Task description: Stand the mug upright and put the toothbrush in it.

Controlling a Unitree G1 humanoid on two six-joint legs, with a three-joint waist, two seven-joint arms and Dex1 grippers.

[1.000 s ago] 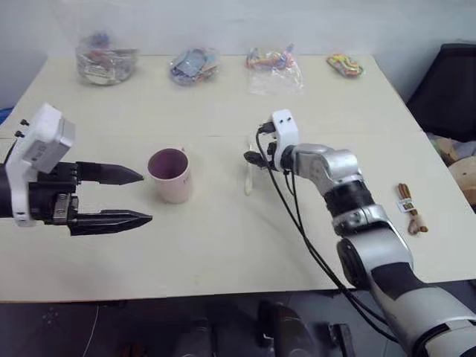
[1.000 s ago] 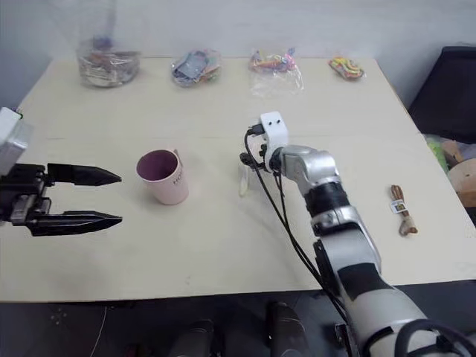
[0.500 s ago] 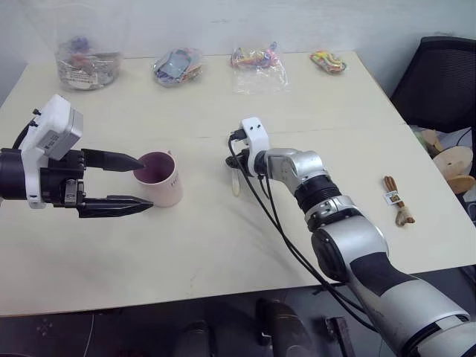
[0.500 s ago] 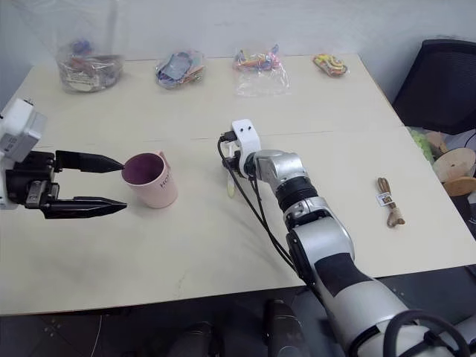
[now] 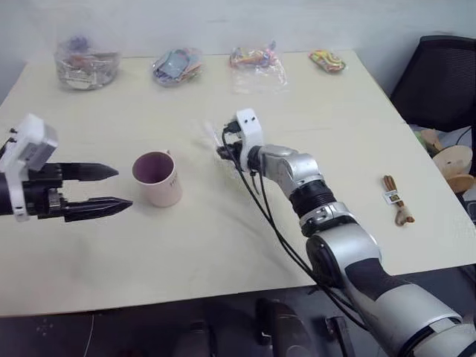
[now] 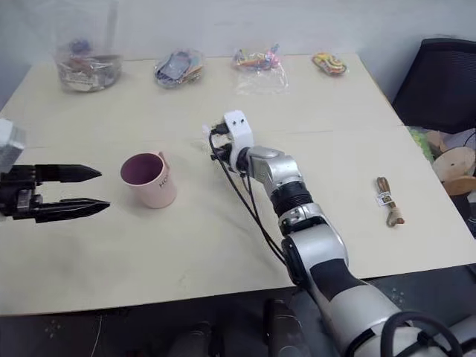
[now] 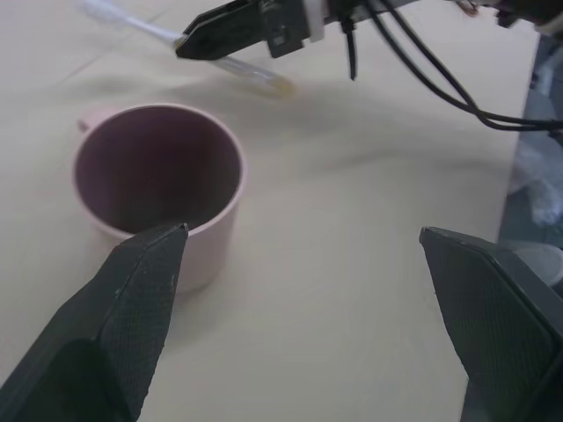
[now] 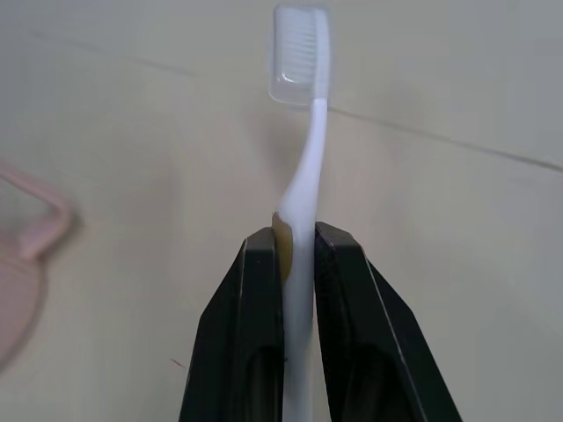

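Right wrist view showed the right gripper point(image 8: 299, 242) clamped on the toothbrush point(image 8: 302, 132), its long axis running out past the fingertips, bristles leading. The upright mug point(image 5: 156, 178) stood on the table point(image 5: 223, 245) toward the wide-open left gripper point(image 5: 111, 187).

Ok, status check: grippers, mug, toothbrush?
Right gripper shut on toothbrush, lifted off table. Left gripper open beside mug. Mug upright. Path to mug clear.
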